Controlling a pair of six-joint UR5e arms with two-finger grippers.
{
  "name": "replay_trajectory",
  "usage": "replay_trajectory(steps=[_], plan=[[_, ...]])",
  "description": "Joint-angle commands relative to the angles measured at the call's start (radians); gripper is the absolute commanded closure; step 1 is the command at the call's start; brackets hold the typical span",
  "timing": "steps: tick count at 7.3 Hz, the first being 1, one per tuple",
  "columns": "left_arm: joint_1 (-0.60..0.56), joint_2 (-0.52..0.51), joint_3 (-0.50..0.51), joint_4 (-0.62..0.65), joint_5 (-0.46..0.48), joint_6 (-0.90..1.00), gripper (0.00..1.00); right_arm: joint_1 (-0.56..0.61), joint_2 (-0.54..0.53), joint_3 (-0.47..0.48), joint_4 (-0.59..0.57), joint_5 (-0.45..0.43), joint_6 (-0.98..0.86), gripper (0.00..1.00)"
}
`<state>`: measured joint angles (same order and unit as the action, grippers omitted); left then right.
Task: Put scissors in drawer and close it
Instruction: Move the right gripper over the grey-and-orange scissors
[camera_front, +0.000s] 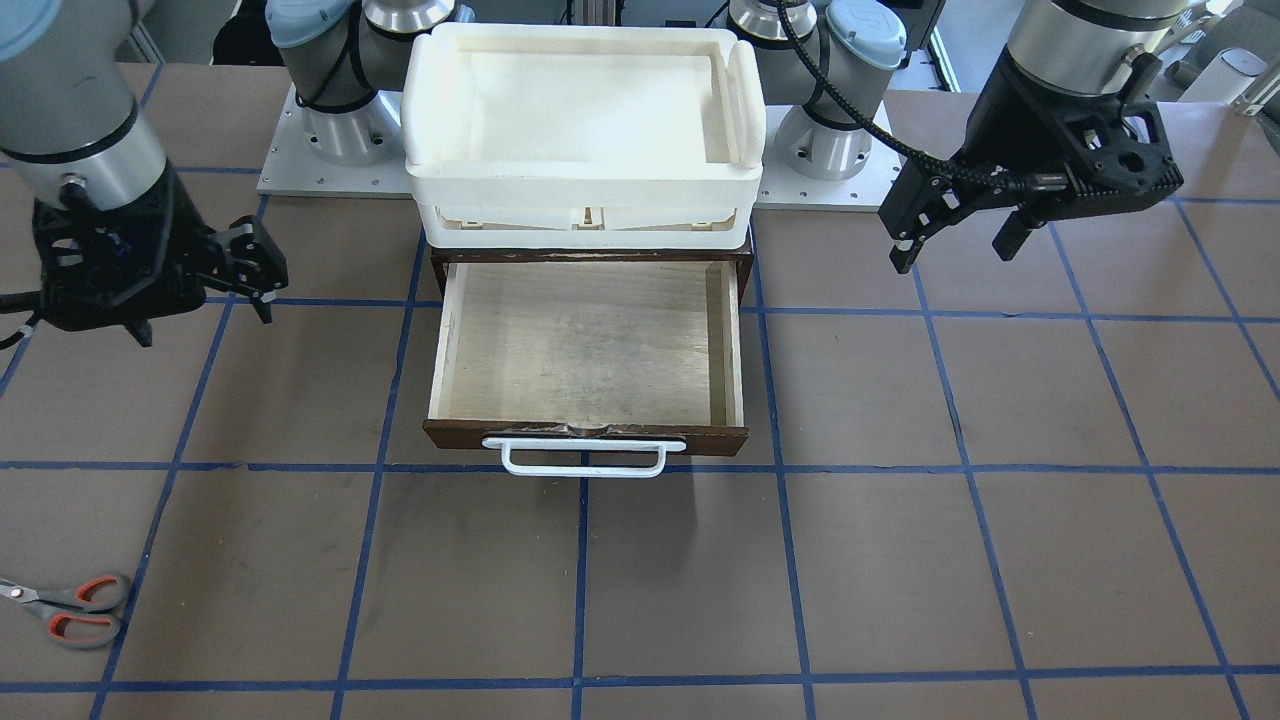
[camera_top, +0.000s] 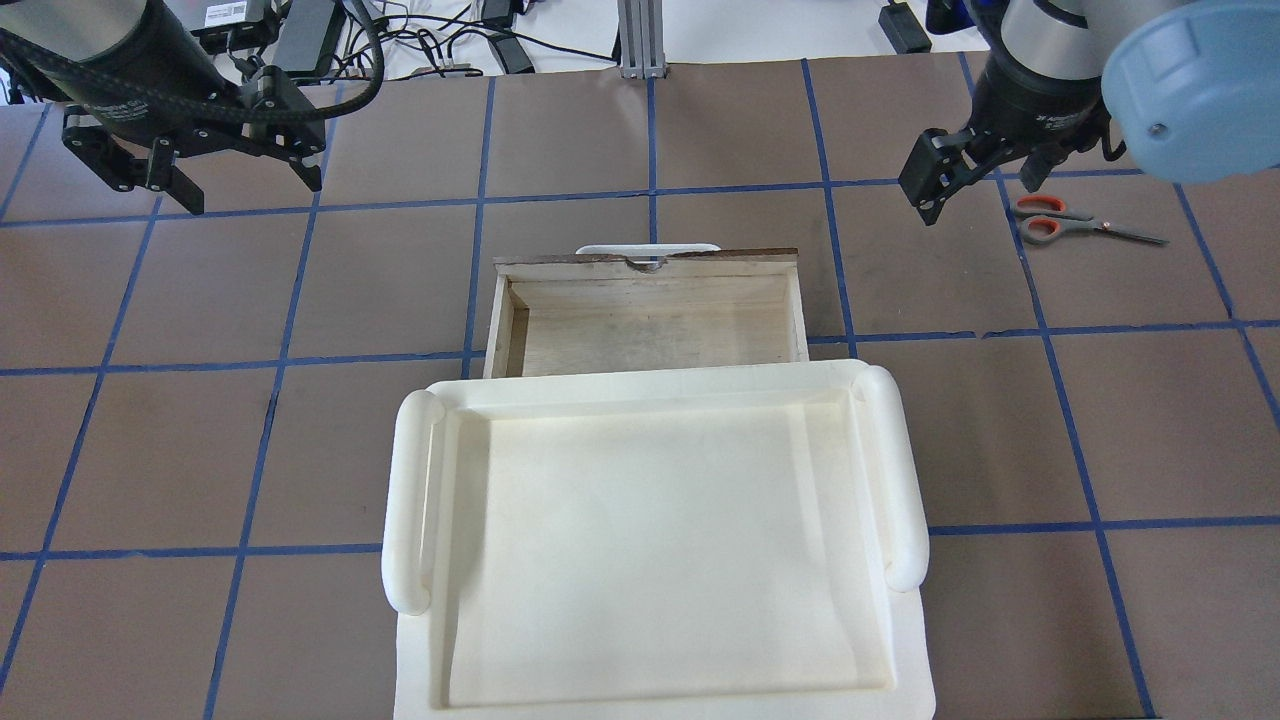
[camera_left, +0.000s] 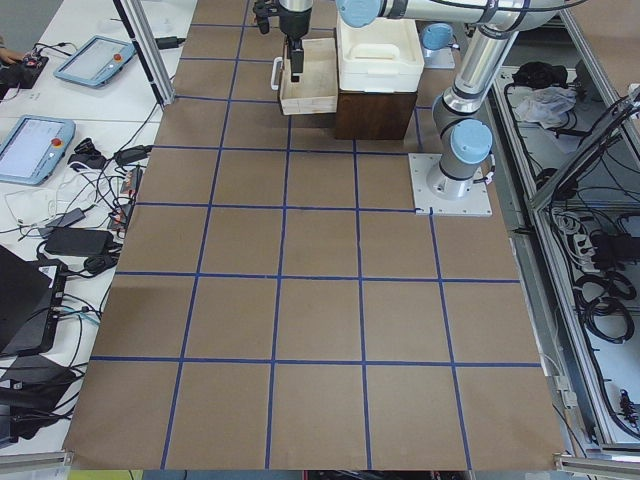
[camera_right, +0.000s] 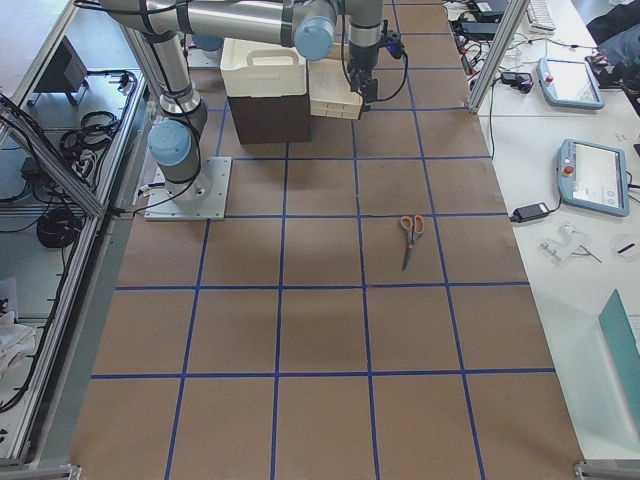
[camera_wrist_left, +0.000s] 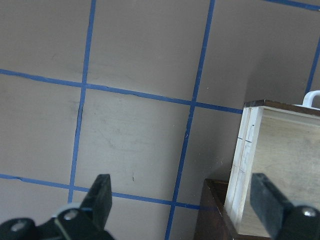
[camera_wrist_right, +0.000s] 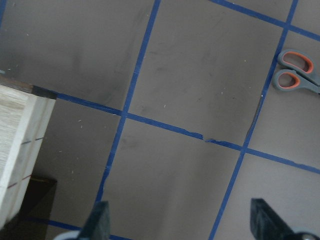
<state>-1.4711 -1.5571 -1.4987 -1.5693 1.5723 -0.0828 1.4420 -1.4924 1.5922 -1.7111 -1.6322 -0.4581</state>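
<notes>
Scissors (camera_top: 1060, 222) flat on table (camera_front: 900, 560), well apart from drawer (camera_front: 585, 345), off its right-arm side, not yet picked. Drawer pulled open, bare inside, ready to receive. Right gripper (camera_top: 975, 195) near scissors, jaws spread, probably for the pick. Left gripper (camera_top: 245, 185) off drawer's other side, jaws spread, holding nothing. White tray (camera_front: 580, 170) above drawer's back end.

Left gripper (camera_wrist_left: 181, 182), fingers spread, right gripper (camera_wrist_right: 181, 205) likewise

Even, bright overhead lighting throughout; shadows on the table (camera_front: 900, 560) are soft and faint. Wrist views are slightly soft, with near fingers (camera_wrist_left: 102, 192) blurred.
</notes>
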Motion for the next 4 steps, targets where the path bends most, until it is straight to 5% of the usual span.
replay_trajectory(steps=[1, 4], plan=[[0.0, 0.0, 0.0, 0.002, 0.0, 0.0, 0.0, -0.063, 0.026, 0.0, -0.004, -0.017, -0.099, 0.0], [-0.002, 0.0, 0.0, 0.0, -0.002, 0.0, 0.0, -0.063, 0.049, 0.0, 0.005, -0.094, -0.088, 0.0]])
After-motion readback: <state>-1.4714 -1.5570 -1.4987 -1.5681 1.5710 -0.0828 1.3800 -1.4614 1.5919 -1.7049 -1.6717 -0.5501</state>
